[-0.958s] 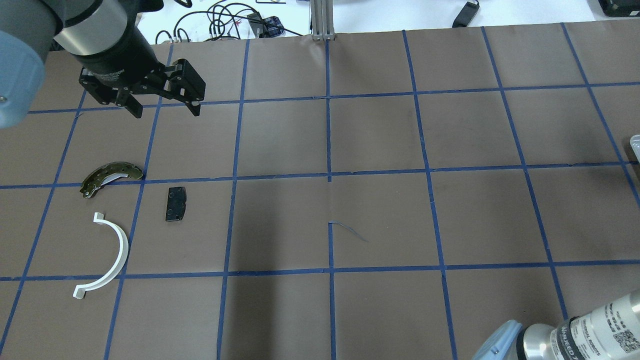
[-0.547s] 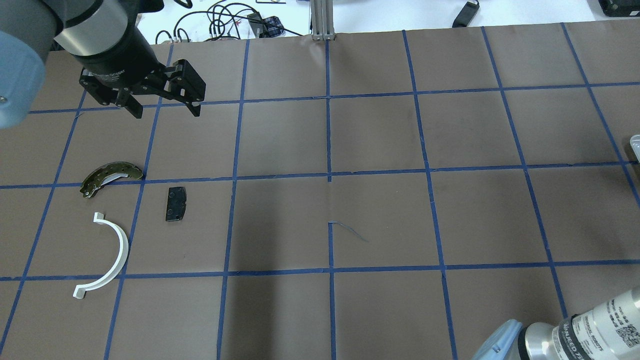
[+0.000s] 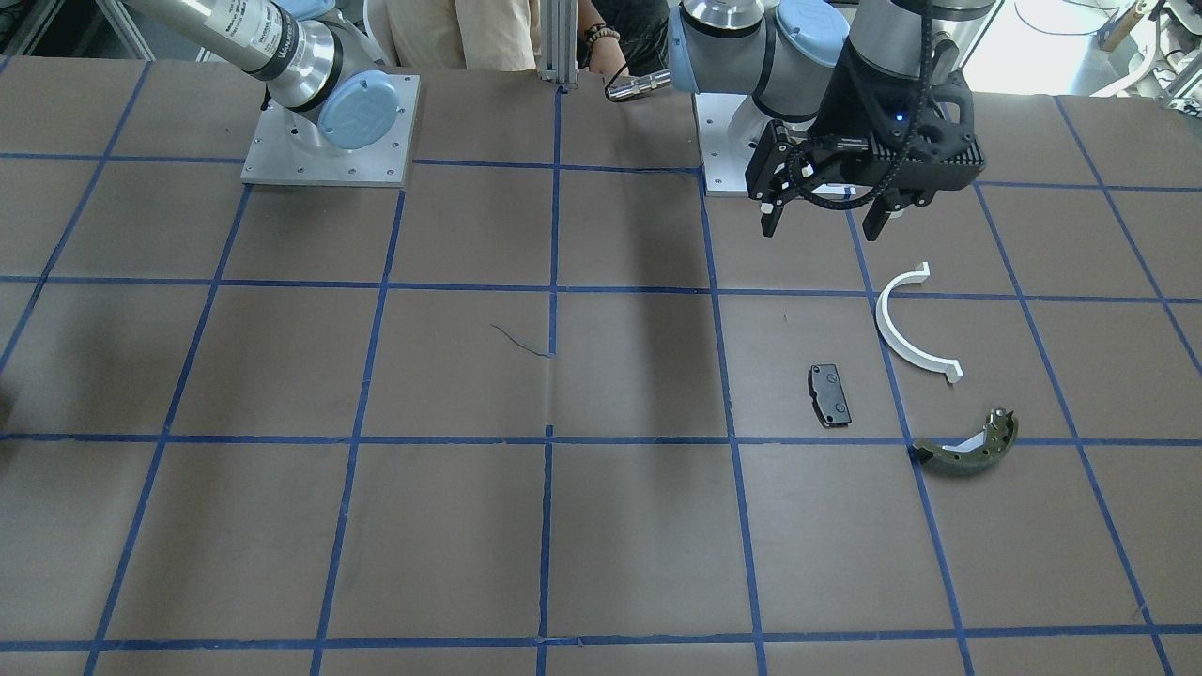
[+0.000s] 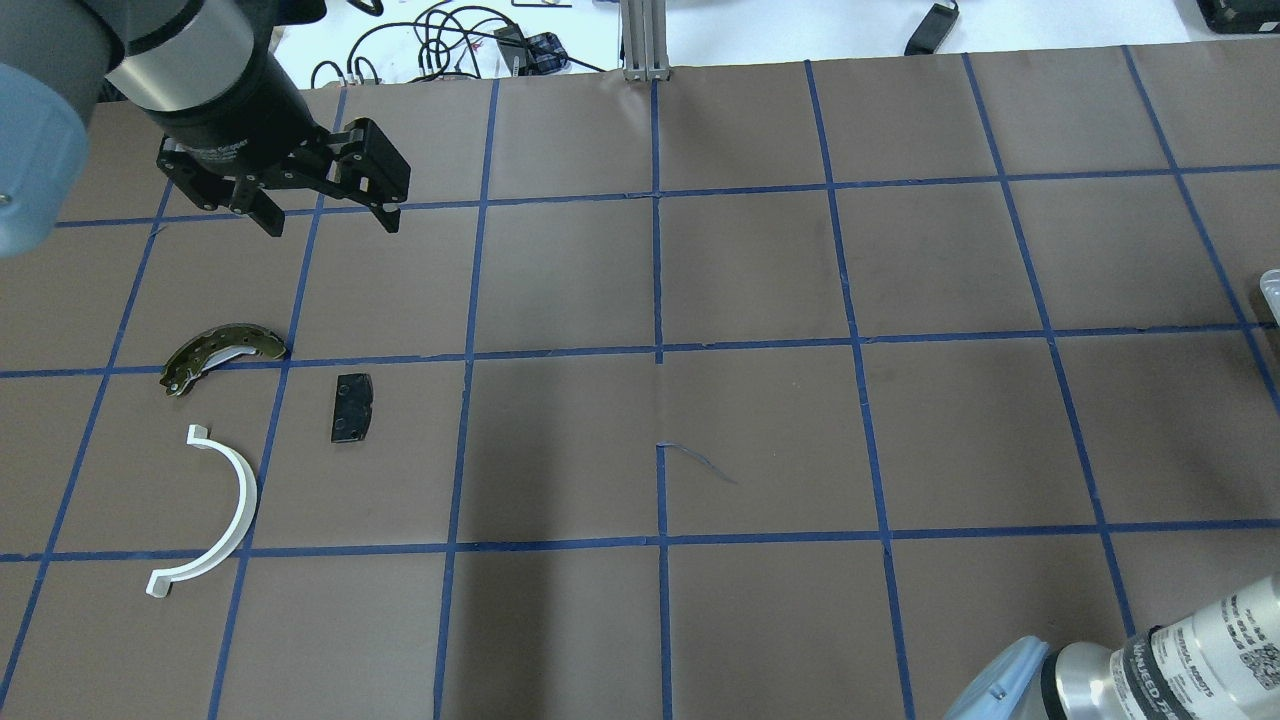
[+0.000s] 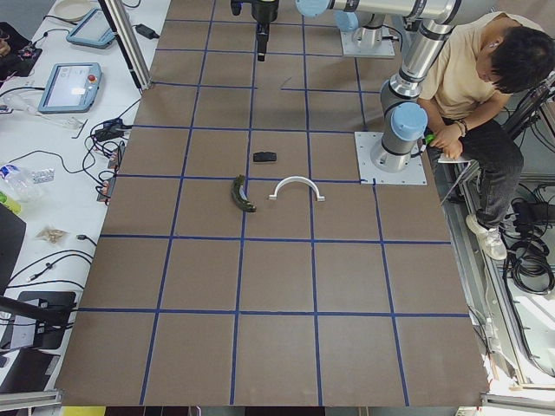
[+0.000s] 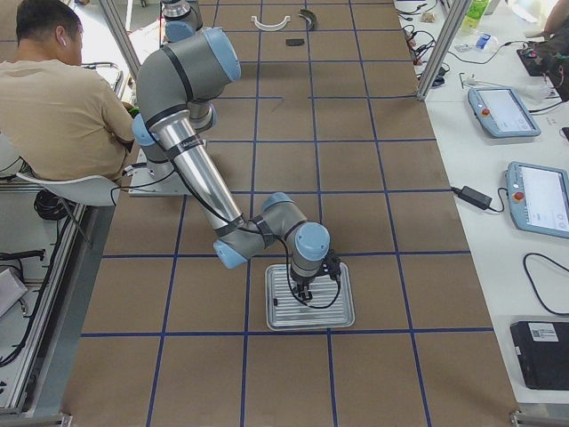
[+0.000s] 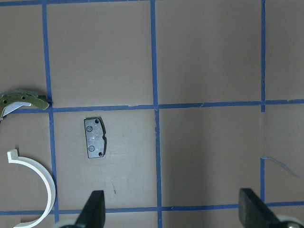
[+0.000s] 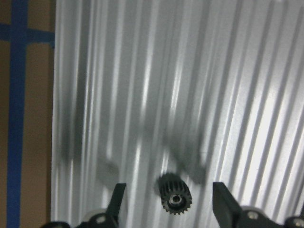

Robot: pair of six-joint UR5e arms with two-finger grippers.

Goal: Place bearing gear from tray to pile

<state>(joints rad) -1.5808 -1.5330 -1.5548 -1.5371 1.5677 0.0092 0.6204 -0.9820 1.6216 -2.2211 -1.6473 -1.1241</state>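
The bearing gear [image 8: 175, 199], small, black and toothed, lies on the ribbed metal tray [image 8: 142, 95]. My right gripper [image 8: 169, 191] is open and low over the tray [image 6: 342, 316], with one finger on each side of the gear, not touching it. The pile lies on the brown mat: a white half-ring [image 4: 215, 510], a black pad [image 4: 351, 408] and an olive brake shoe [image 4: 222, 352]. My left gripper [image 4: 332, 226] is open and empty, hovering beyond the pile. It looks down on the pad [image 7: 95, 138].
Blue tape lines grid the mat. The tray's corner [image 4: 1270, 290] shows at the overhead view's right edge. An aluminium post [image 4: 645, 40] stands at the far table edge. An operator [image 5: 486, 78] sits beside the robot bases. Tablets and cables [image 5: 65, 87] lie on the side bench.
The right arm's visible part has shifted slightly up and right in the overhead view. The left gripper and the pile have not moved.
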